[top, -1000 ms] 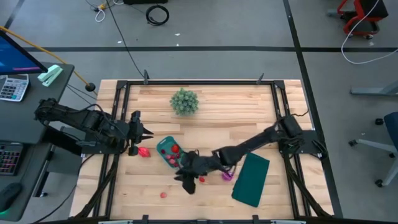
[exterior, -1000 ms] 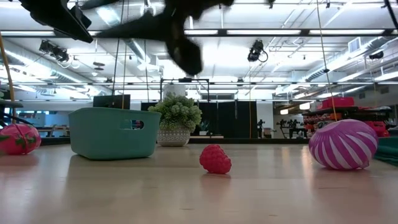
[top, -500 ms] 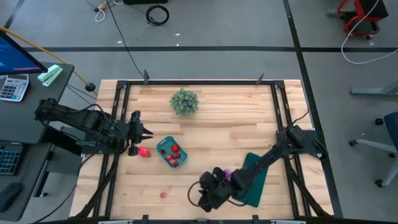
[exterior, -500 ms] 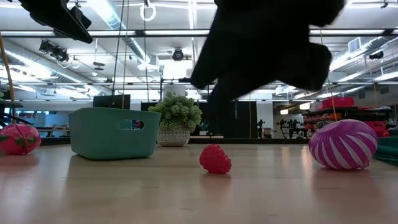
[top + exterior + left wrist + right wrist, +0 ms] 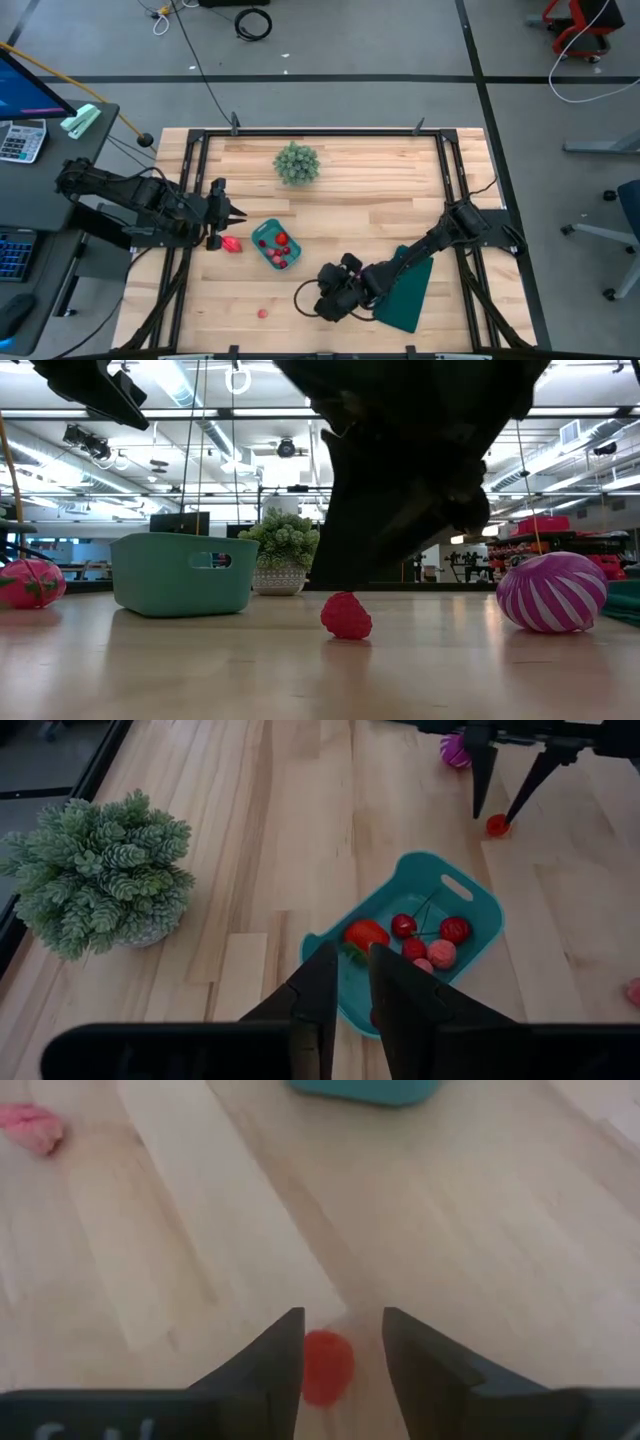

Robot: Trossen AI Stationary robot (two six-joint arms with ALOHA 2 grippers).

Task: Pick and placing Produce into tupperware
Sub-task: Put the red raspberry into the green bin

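i had the right gripper [image 5: 342, 1345] low over the near middle of the table, its fingers spread with a small red piece [image 5: 325, 1367] sitting on the wood in the gap between them, not yet pinched as far as i could judge. the left gripper [image 5: 345, 982] waited at the left side of the table, just left of the tupperware [image 5: 263, 247], its fingers pressed nearly together and holding nothing i could see. by my reckoning the job was partly done: the teal tub, left of centre, already held several red and pink pieces [image 5: 415, 938], a larger red one with a green top among them. what was left, as far as i could see: the red piece under my right gripper, another small red piece [image 5: 263, 313] lying near the front edge to the left of that gripper, a red-pink piece [image 5: 232, 244] on the wood just left of the tub beside the waiting gripper, and the purple striped ball [image 5: 552, 592] to the right, close to the dark green slab [image 5: 410, 285]. the spiky green plant [image 5: 297, 163] stood at the far side and i took it for no part of the job. i could read no brand, label or writing on the tub, the produce or the table.
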